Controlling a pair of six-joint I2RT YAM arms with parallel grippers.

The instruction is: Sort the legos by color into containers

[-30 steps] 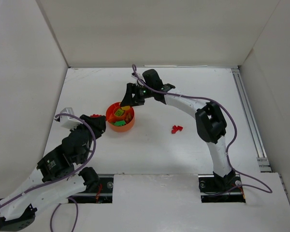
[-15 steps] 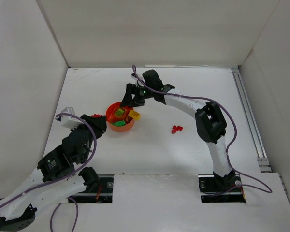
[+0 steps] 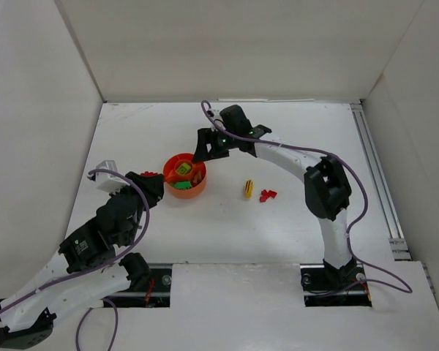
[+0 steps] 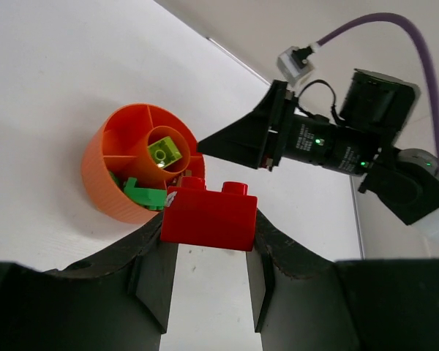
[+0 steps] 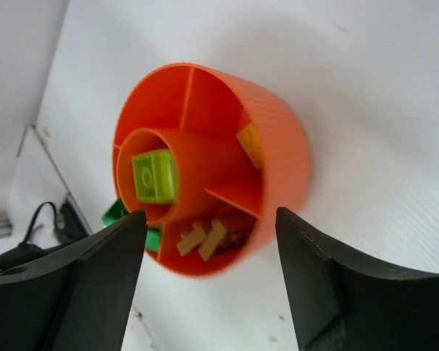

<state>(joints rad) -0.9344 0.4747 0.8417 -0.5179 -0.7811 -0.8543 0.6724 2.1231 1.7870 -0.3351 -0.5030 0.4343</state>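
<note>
The orange-red bowl [image 3: 184, 176] sits left of centre with a lime brick [image 4: 166, 153] in its middle cup and green bricks [image 4: 143, 194] in a side compartment. The right wrist view shows the bowl [image 5: 282, 157] holding a yellow brick [image 5: 250, 144] and tan-brown bricks [image 5: 205, 238]. My left gripper [image 3: 148, 178] is shut on a red brick [image 4: 208, 216], just left of the bowl. My right gripper [image 3: 204, 149] is open and empty above the bowl's far right rim. A yellow brick [image 3: 248, 189] and a red brick [image 3: 267, 195] lie on the table right of the bowl.
White walls enclose the table on three sides. A metal rail [image 3: 377, 183] runs along the right edge. The right arm [image 3: 293, 157] arches over the table behind the loose bricks, trailing a purple cable.
The yellow brick left my right gripper at the bowl's rim and ended up on the table to the right, near the red brick. The right gripper drew back slightly. The left gripper has barely moved.
</note>
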